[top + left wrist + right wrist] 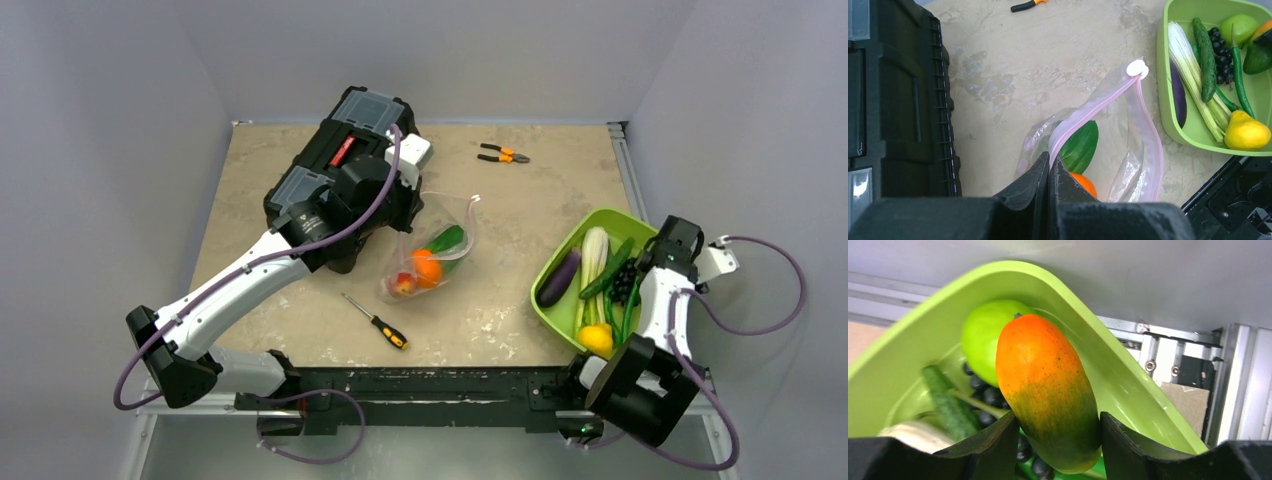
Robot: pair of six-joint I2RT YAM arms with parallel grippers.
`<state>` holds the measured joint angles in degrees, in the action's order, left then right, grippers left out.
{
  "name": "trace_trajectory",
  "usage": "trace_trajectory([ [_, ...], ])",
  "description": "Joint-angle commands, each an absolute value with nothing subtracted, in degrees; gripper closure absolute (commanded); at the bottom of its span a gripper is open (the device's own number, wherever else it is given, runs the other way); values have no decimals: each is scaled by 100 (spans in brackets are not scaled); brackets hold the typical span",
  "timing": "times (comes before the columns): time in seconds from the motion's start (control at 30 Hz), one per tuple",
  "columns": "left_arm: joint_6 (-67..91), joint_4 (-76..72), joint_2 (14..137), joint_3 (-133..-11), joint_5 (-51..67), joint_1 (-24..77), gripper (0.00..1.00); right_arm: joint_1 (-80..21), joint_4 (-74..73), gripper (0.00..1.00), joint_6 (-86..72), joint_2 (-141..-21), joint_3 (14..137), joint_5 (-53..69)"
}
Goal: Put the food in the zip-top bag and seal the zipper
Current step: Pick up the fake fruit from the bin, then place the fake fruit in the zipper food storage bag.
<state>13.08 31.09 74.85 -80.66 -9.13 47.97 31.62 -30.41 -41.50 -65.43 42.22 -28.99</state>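
We see the left claw pressed together on the rim of the clear, crinkly zip-top bag, pinching one side of its thin pale-pink zipper strip. The bag lies just beside the black plastic toolbox, on the side of its dark wall. The two pink sides part from the round white slider, so the mouth stands open. Inside the bag we make out a round orange toy fruit, a flat green piece and a small red one.

Well apart from the toolbox sits the lime-green plastic bowl. Over it the right claw is clamped on an orange-and-green toy mango, one finger against each side. A pale green apple, a yellow pear, a purple aubergine and a white-stemmed leafy green lie in the bowl. A yellow-handled screwdriver lies near the toolbox.
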Motion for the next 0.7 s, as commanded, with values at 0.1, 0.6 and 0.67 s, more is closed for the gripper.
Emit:
trace_trajectory([
  [0.1,1459,2900,7324,-8200,-800,4751,100,2853,-2963,100,-3964,-5431,4871,-2146],
  [0.6,1467,2918,7534,-8218,-766,4746,100,-1484,-762,100,-3533,-4343,5336,859],
  [0.67,1489,2917,7516,-8226,-730,4750,100,-1976,-532,100,-3607,-4478,5374,1053],
])
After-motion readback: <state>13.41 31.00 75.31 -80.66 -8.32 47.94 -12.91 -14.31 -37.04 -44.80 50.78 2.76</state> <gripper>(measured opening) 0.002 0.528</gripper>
